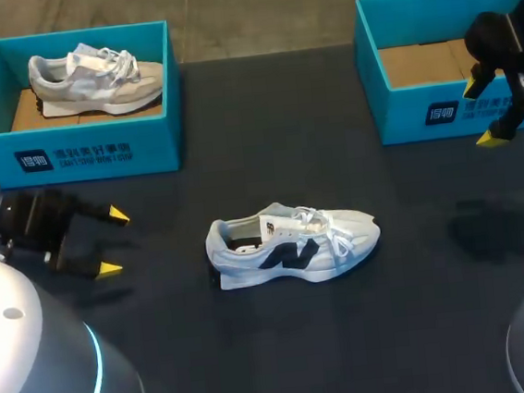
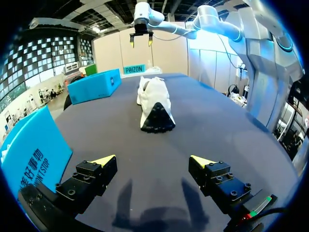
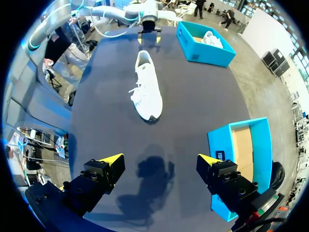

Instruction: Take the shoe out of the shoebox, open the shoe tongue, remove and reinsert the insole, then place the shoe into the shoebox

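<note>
A: Head view first: where do we find our shoe?
B: The white shoe (image 1: 290, 247) sits on its sole in the middle of the table (image 1: 258, 345), between our arms. We judge it lies there so either arm can reach the tongue.
A: And our pincers?
B: Our left gripper (image 1: 114, 240) hangs near the box (image 1: 81, 153) holding a grey shoe (image 1: 93, 78), and our right gripper (image 1: 480, 113) is by the empty shoebox (image 1: 439, 110). Both gape wide, holding nothing.

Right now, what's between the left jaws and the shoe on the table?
Nothing: only bare dark tabletop lies between the open left jaws and the white shoe. The left wrist view shows it best.
</note>
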`<state>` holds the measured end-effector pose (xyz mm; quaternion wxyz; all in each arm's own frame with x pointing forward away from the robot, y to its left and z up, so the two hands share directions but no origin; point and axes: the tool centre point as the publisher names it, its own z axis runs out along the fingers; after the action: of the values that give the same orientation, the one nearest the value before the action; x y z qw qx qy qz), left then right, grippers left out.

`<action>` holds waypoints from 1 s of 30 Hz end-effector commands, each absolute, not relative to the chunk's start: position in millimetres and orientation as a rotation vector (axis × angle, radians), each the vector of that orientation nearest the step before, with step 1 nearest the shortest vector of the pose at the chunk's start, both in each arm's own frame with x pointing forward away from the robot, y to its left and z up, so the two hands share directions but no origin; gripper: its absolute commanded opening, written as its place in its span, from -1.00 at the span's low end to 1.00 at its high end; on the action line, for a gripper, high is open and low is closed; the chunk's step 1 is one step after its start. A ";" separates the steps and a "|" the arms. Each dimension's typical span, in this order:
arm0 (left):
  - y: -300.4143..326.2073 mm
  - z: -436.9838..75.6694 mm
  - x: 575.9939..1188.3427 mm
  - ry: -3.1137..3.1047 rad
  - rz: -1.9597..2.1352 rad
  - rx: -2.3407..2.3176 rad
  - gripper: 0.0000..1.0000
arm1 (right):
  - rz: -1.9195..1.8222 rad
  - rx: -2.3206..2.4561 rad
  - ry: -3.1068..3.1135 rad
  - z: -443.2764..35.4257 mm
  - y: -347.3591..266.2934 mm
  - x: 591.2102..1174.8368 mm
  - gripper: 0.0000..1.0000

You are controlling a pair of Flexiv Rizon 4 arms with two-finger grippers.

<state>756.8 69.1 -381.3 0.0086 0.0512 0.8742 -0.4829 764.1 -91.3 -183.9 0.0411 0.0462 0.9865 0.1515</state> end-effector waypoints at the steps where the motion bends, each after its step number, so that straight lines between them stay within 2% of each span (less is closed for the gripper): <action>1: 71.7 -387.1 753.9 2.709 -1.535 0.158 1.00 | 0.460 0.143 3.022 -184.3 -90.7 764.5 1.00; 30: 90.2 -394.5 765.8 2.663 -1.502 0.046 1.00 | 0.460 0.143 3.022 -184.3 -90.7 764.5 1.00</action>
<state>765.6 90.1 -394.5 0.0419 0.0147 0.8701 -0.4909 764.1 -91.3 -183.9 0.0411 0.0462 0.9865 0.1515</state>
